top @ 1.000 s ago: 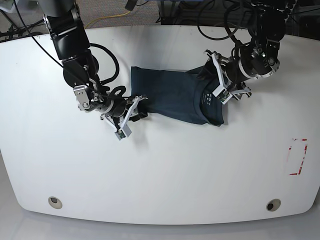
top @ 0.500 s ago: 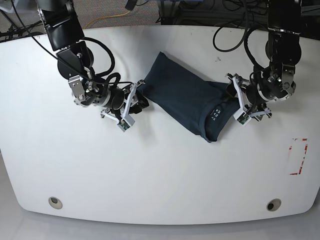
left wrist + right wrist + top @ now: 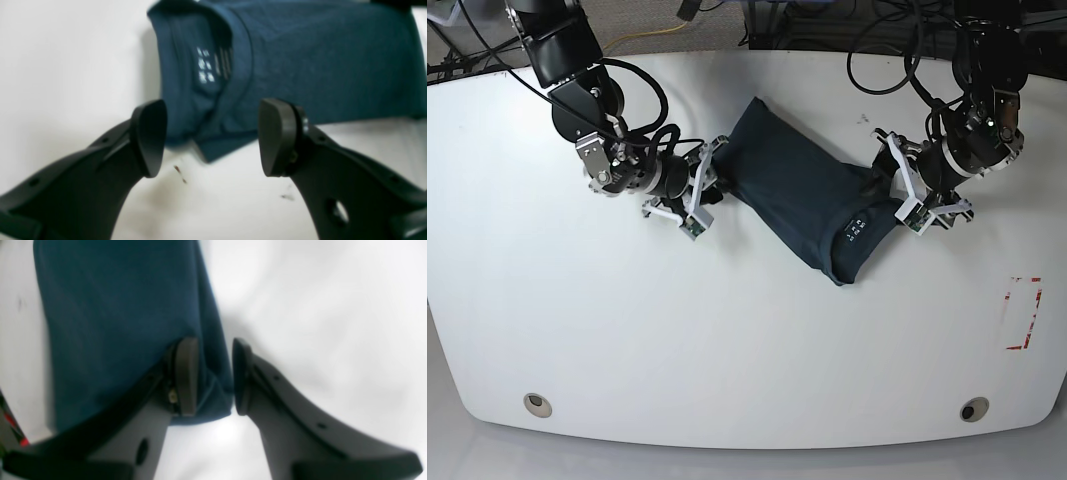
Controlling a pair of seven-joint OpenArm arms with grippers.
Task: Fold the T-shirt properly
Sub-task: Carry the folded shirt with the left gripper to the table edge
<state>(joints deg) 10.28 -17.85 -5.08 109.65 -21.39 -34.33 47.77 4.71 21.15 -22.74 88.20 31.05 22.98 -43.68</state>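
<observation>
The right gripper [image 3: 213, 376] has its two pads drawn close with the bottom corner of the T-shirt [image 3: 812, 195] between them; the wrist view shows cloth filling the narrow gap, so I judge that it pinches the hem corner, though whether both pads press the cloth cannot be told for sure. The left gripper [image 3: 213, 138] stands wide apart and holds nothing: its pads frame the collar end of the T-shirt from just off its edge, with the cloth's edge showing between them and bare table only below it.

The T-shirt lies on the table as a narrow, long bundle, set slantwise. Its hem end points toward the right gripper, and its collar end, with the small white neck label [image 3: 855, 229] showing, points toward the left gripper. In the base view the left gripper [image 3: 919, 196] sits just beside the collar end, and the right gripper [image 3: 707, 190] sits at the opposite end.

As to progress, the sleeves and sides appear already turned in, since no sleeve sticks out and the bundle has fairly straight long edges. What looks left is the fold along the length, bringing the hem end over toward the collar end, and then a smoothing of the loose flap at the collar. The bundle also sits askew on the table, so some straightening may be wanted.
</observation>
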